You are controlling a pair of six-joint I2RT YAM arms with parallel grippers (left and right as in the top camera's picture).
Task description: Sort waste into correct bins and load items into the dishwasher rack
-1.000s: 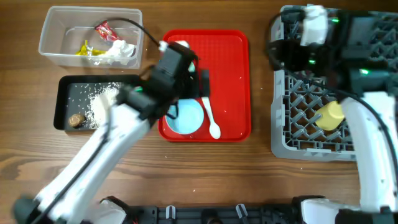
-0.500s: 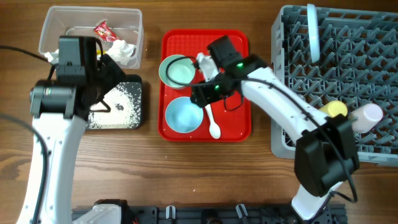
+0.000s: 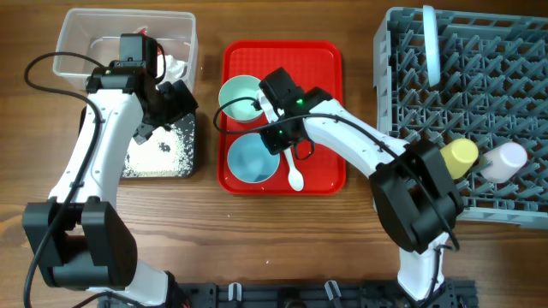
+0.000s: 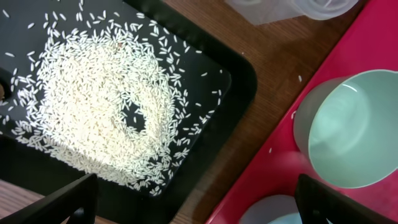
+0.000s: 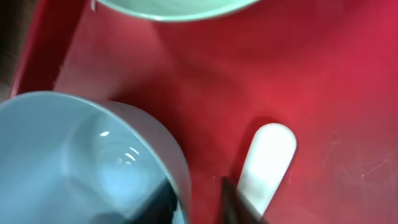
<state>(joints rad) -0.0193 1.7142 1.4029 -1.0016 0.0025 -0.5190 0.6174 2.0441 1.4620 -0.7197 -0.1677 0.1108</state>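
Straddling the blue bowl (image 5: 62,155) rim on the red tray (image 5: 373,93), right claw (image 5: 196,186) has fingers slightly apart. Above the black tray (image 4: 239,99) of rice (image 4: 93,106), left claw (image 4: 196,180) is spread wide.

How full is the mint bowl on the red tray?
Empty. The mint bowl stands upright on the red tray, its inside bare in the left wrist view.

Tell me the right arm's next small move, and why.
Probably close the right gripper on the rim of the blue bowl: its open jaws seem to straddle that rim, one inside, one outside beside the white spoon.
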